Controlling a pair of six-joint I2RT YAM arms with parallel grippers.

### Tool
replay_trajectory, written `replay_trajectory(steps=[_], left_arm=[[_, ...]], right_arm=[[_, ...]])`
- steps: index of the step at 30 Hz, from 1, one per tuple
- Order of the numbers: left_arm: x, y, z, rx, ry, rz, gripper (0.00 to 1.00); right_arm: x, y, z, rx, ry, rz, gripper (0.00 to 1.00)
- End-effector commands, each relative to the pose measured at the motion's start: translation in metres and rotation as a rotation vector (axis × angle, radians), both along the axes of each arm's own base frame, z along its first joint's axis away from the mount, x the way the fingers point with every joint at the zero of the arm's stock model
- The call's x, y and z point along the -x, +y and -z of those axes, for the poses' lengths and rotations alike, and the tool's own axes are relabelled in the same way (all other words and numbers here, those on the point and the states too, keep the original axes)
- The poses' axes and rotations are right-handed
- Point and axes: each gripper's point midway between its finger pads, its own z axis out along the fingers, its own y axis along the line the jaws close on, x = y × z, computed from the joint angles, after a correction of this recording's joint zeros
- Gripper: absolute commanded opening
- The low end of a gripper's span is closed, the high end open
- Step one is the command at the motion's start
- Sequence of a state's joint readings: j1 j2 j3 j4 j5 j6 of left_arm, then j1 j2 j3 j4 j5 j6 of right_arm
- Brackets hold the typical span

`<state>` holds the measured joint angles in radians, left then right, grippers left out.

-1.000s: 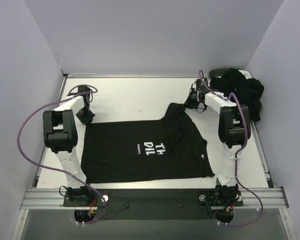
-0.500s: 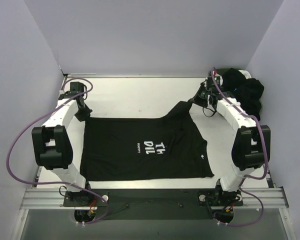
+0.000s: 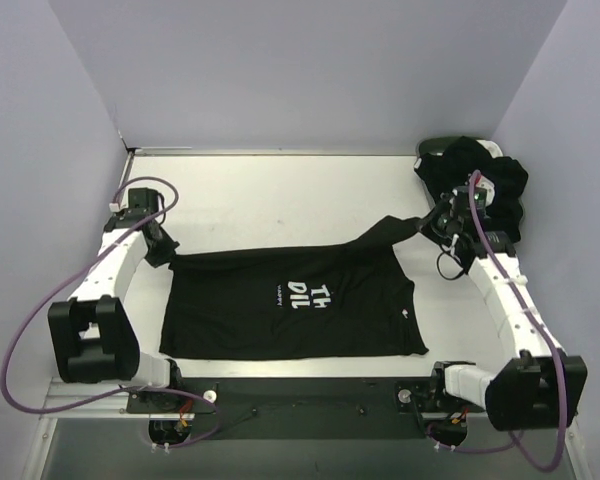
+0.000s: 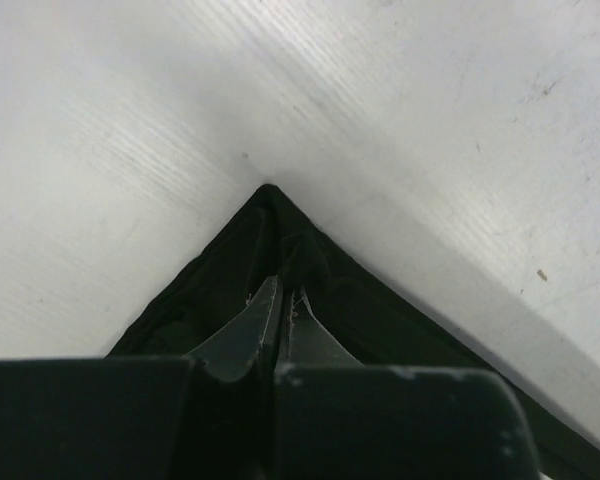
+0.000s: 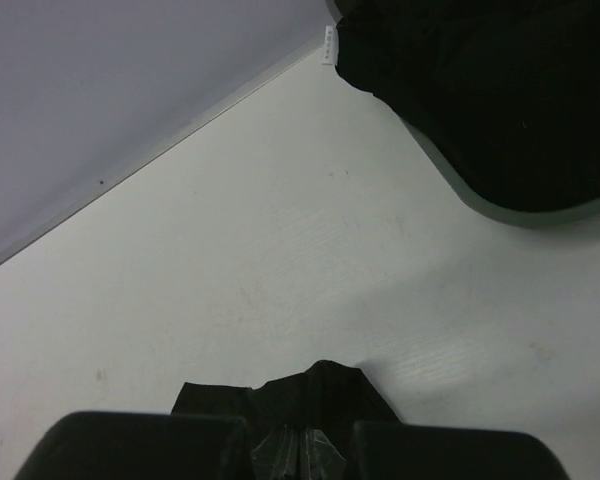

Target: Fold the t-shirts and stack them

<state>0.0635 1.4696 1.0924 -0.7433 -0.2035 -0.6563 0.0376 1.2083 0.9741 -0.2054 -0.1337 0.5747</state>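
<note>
A black t-shirt [image 3: 290, 300] with white lettering lies spread on the white table, stretched between both arms. My left gripper [image 3: 160, 250] is shut on its far left corner; in the left wrist view the fingertips [image 4: 270, 300] pinch black cloth [image 4: 280, 235]. My right gripper [image 3: 430, 225] is shut on the shirt's far right corner, pulled out toward the right; the right wrist view shows the cloth [image 5: 320, 395] clamped between its jaws. More black t-shirts [image 3: 485, 190] are heaped in the basket at the far right.
A dark oval basket [image 3: 432, 150] holding the pile stands in the far right corner, close to my right gripper; its rim [image 5: 510, 210] shows in the right wrist view. Grey walls enclose the table on three sides. A metal rail runs along the near edge.
Both grippers have moved outward, the left toward the left edge and the right toward the basket. They have drawn the shirt's far edge out wider and straighter. Both elbows have drawn back and risen higher.
</note>
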Motion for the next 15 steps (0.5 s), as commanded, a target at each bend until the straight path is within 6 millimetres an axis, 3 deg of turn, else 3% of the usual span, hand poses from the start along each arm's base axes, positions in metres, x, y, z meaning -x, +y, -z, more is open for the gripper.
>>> replay_trajectory(steps=[1, 10, 15], left_arm=[[0.015, -0.002, -0.024, 0.012, -0.098, 0.032, 0.0], [0.064, -0.008, -0.038, 0.041, -0.165, -0.001, 0.0], [0.082, -0.012, -0.04, 0.062, -0.175, -0.025, 0.0]], right_arm=[[0.038, -0.009, -0.002, 0.028, 0.003, 0.036, 0.0], [0.113, -0.006, 0.029, 0.01, 0.132, 0.026, 0.0], [0.14, 0.002, 0.043, -0.026, 0.161, 0.022, 0.0]])
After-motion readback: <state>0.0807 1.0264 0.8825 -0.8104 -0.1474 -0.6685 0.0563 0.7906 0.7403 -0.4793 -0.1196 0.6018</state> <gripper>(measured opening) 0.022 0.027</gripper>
